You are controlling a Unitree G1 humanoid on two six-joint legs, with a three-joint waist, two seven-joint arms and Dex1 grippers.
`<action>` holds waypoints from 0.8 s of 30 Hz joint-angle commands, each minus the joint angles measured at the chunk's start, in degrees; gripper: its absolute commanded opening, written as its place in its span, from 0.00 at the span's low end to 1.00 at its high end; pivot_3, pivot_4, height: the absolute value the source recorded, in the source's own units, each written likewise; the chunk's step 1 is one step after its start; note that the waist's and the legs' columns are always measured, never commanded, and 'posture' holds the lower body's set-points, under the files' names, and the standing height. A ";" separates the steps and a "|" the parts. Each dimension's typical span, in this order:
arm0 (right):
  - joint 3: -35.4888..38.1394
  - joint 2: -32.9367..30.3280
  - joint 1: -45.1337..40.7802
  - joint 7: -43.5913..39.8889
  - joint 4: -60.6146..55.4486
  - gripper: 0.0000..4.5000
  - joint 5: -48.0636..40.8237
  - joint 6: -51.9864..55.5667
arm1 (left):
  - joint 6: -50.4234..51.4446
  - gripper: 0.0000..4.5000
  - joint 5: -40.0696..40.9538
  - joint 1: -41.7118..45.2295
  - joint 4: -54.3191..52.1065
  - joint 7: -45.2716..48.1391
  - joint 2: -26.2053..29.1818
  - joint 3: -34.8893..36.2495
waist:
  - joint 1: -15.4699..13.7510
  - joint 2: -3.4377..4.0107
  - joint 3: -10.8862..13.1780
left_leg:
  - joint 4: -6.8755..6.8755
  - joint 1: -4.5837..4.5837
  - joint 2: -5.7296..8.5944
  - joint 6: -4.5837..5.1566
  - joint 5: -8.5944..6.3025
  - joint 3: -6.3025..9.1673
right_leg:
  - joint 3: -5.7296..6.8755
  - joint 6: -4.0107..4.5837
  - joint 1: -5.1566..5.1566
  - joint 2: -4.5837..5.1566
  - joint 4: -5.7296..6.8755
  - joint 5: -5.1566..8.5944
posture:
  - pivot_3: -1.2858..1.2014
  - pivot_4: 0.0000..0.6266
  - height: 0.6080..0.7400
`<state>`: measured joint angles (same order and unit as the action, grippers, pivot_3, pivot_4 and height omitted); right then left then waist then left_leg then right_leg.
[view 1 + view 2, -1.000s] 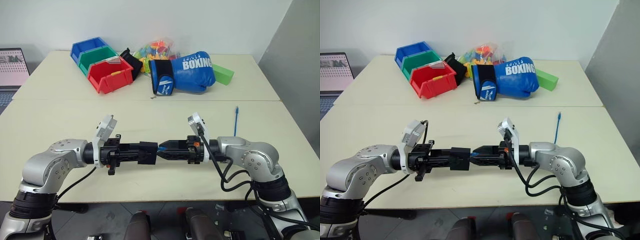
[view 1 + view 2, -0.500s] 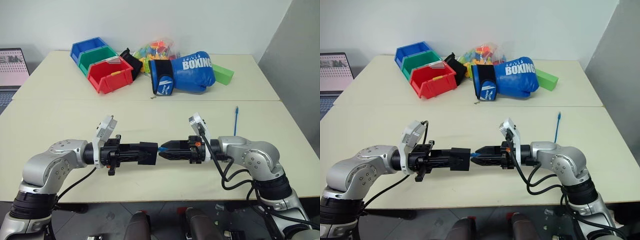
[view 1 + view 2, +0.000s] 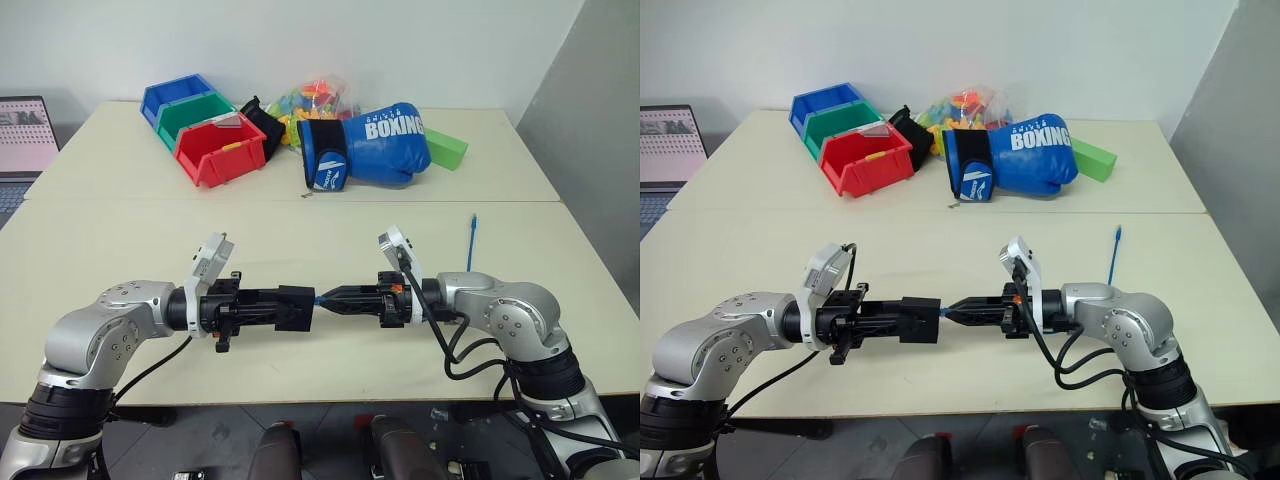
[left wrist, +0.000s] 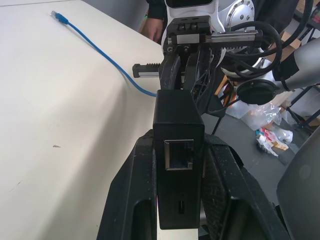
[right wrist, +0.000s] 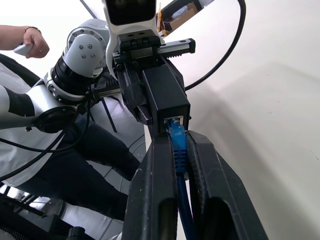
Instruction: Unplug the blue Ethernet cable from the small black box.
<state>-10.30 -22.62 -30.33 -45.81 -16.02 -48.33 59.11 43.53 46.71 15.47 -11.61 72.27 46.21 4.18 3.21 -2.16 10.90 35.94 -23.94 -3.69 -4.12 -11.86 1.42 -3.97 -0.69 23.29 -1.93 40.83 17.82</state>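
The small black box (image 3: 296, 306) hangs above the near table, with my left gripper (image 3: 290, 307) shut on its sides and an open port (image 4: 178, 154) facing the wrist camera. Facing it from the right, my right gripper (image 3: 324, 298) is shut on the plug of the blue Ethernet cable (image 5: 177, 134). The plug sits in the box's port (image 5: 174, 119). The cable runs back under my right hand, and its free end (image 3: 471, 238) lies on the table to the right.
At the far side stand blue, green and red bins (image 3: 218, 148), a blue boxing glove (image 3: 372, 143), a bag of coloured toys (image 3: 315, 98) and a green block (image 3: 445, 147). A laptop (image 3: 22, 135) is at the far left. A person's hand (image 5: 31, 42) shows beyond my left arm.
My right gripper's fingers have closed together onto the blue plug. Both arms have stayed in place.
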 commanded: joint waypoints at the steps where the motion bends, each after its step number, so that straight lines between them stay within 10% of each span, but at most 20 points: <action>1: -0.08 0.15 -0.54 -0.34 -1.78 0.00 -0.07 -0.41 | -0.48 0.17 0.47 0.47 -1.79 0.08 -0.52 0.13 | 0.00 0.00 0.00 | 0.00 0.00 0.00 0.00 0.00 0.00 | 0.00 0.00 0.00 0.00 0.00 0.00 | 0.52 0.24 1.00; 11: 0.25 0.56 -0.53 -0.59 -2.08 0.00 -1.25 0.24 | -0.32 0.17 0.54 0.18 -2.37 0.09 -0.77 -0.06 | 0.00 0.00 0.00 | 0.00 0.00 0.00 0.00 0.00 0.00 | -0.01 0.00 0.00 0.00 0.00 0.00 | 0.52 0.24 1.00; 16: 0.64 0.79 -0.36 -0.58 -2.18 0.33 -1.54 0.57 | -0.31 0.17 0.48 0.04 -2.36 0.35 -0.62 -0.10 | 0.00 0.00 0.00 | 0.00 0.00 0.00 0.00 0.00 0.00 | -0.01 0.00 0.00 0.00 0.00 0.00 | 0.52 0.24 1.00; 24: 0.82 0.57 0.10 -0.97 -2.05 0.34 -1.69 1.29 | -0.34 0.17 0.48 -0.03 -2.35 0.52 -0.56 -0.17 | 0.00 0.00 0.00 | 0.00 0.00 0.00 0.00 0.00 0.00 | -0.01 0.00 0.00 0.00 0.00 0.00 | 0.52 0.24 1.00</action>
<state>-10.29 -22.11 -30.19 -46.15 -16.07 -48.59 60.51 43.55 46.63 15.38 -12.55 72.15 45.60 3.76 3.21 -2.16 10.90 35.94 -23.94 -3.69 -4.12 -11.86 1.42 -3.98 -0.69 23.29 -1.93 40.83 17.82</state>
